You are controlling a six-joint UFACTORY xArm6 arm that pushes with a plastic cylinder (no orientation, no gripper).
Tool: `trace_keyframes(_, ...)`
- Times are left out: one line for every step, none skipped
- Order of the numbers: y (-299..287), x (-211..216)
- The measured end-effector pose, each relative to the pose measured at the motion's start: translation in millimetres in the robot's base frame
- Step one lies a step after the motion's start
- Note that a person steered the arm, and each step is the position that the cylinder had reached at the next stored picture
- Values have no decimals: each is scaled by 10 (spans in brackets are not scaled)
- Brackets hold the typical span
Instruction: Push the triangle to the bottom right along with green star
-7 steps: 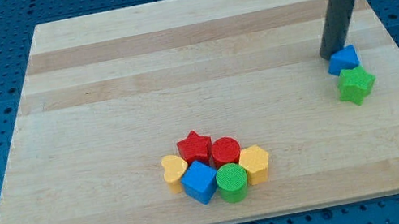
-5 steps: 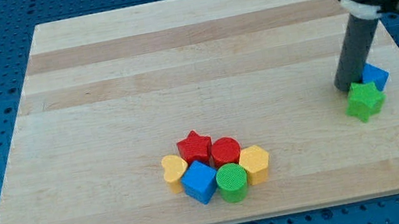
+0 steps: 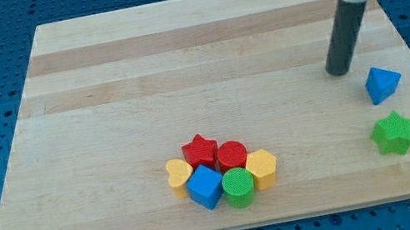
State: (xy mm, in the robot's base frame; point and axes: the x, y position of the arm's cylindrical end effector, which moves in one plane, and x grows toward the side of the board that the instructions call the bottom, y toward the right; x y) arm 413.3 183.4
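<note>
The blue triangle lies near the board's right edge. The green star lies just below it, toward the bottom right, with a small gap between them. My tip rests on the board to the upper left of the blue triangle, apart from it and touching no block.
A tight cluster sits at the bottom centre: red star, red cylinder, yellow heart, blue cube, green cylinder, yellow hexagon. The wooden board lies on a blue perforated table.
The green star has slid down and right, and the blue triangle sits a little lower right. My tip has pulled back up and left, away from both blocks.
</note>
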Motion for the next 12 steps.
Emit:
trace_keyframes(199, -239)
trace_keyframes(594, -6)
trace_keyframes(594, 170)
trace_keyframes(594, 429)
trace_keyframes(590, 706)
trace_keyframes(583, 985)
trace_keyframes(576, 1206)
trace_keyframes(640, 1195)
trace_keyframes(832, 495)
trace_keyframes(568, 253)
trace_keyframes(368, 264)
trace_keyframes(459, 308)
